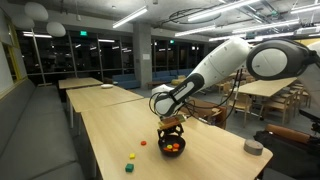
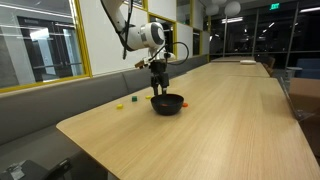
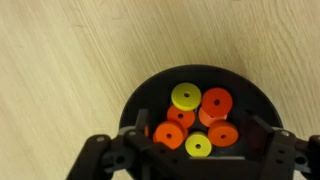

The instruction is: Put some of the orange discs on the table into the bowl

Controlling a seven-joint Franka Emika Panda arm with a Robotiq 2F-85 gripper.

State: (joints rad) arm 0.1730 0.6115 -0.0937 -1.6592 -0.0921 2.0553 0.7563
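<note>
Hovering directly over the bowl (image 2: 167,105), fingers (image 3: 100,158) spread wide apart and gripping nothing, as seen in the wrist view. Inside the bowl: several orange discs (image 3: 216,102) heaped against one another, mixed with two yellow discs (image 3: 185,96), all well within the rim. Outside it, on the desk (image 1: 110,130) and near the bowl: one small reddish-orange piece (image 1: 143,142), likely another disc, then two yellow pieces (image 1: 131,156) and a green piece (image 1: 129,167) farther off, all too small to tell shapes for sure. Probably between drops now, so rise straight up first to clear the rim without clipping it, then swing toward the reddish-orange piece, ignoring yellow and green. Come down square over it, fingers straddling it on either side, tips almost grazing the wood, and close gently; beware of slipping or flipping on edge with such thin flat pieces. Carry over the middle of the bowl and let go low, to avoid a bounce out. As for pointing: discs in the bowl lying flat or slightly tilted on their neighbours, broad faces up toward the wrist camera; round, so no long axis to speak of, any approach angle serving equally. Bowl upright, mouth up, likewise round.
</note>
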